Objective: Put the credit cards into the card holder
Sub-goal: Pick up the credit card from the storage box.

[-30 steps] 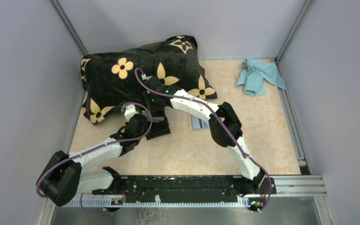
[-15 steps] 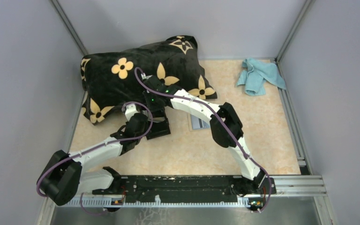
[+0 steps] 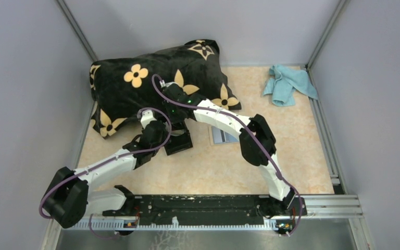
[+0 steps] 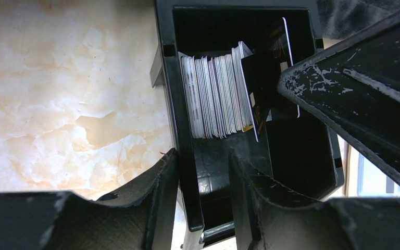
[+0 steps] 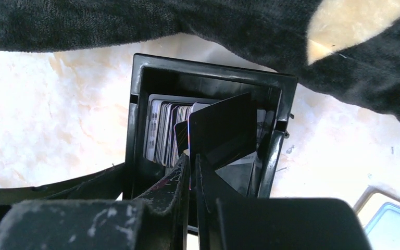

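Lying across the back left of the marbled surface (image 3: 213, 172) is one black pillow (image 3: 135, 88) with yellow flowers, its edge close behind the one black card holder (image 3: 179, 145). The left arm (image 3: 109, 164) and the right arm (image 3: 224, 117) both bend down over this holder. One light blue cloth (image 3: 287, 83) lies back right, well apart. The left tool (image 4: 202, 159) is spread, one finger on each side of the holder's near wall. The right tool (image 5: 192, 161) pinches one dark card (image 5: 224, 127), tilted inside the holder beside a row of upright cards (image 4: 213, 94). One light blue panel with a beige frame lies flat nearby, partly under the right arm.
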`<state>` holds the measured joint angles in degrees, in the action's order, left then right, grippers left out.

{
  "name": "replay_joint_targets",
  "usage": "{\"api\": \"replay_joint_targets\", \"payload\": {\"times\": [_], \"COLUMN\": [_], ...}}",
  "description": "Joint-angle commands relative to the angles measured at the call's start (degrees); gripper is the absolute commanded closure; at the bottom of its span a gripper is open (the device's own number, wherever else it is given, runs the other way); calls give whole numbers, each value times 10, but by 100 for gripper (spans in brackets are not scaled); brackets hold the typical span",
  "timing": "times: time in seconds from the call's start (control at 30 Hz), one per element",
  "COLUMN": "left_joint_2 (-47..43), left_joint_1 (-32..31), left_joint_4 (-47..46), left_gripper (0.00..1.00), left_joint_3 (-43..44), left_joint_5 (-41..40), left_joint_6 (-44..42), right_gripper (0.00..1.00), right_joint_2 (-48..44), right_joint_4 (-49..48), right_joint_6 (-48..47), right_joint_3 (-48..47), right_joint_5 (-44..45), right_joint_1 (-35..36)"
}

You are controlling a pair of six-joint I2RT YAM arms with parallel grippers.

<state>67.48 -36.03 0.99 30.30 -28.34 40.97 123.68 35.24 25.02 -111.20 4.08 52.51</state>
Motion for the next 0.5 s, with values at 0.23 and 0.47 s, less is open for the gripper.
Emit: {"api": "replay_joint_targets", "payload": {"times": [0.23, 0.47], "left_joint_2": [-26, -27], "left_joint_1": [-18, -26], "left_joint_4": [14, 29], "left_gripper": [53, 52], "left_joint_3": [55, 89], "left_joint_5": [-27, -34], "left_joint_6": [-27, -46], "right_gripper": [100, 100], "right_joint_2": [-83, -116], "right_joint_4": [-22, -36], "right_joint_6": [-29, -40], "right_joint_3": [46, 73], "right_joint_5": [46, 60], "right_joint_1": [8, 7]}}
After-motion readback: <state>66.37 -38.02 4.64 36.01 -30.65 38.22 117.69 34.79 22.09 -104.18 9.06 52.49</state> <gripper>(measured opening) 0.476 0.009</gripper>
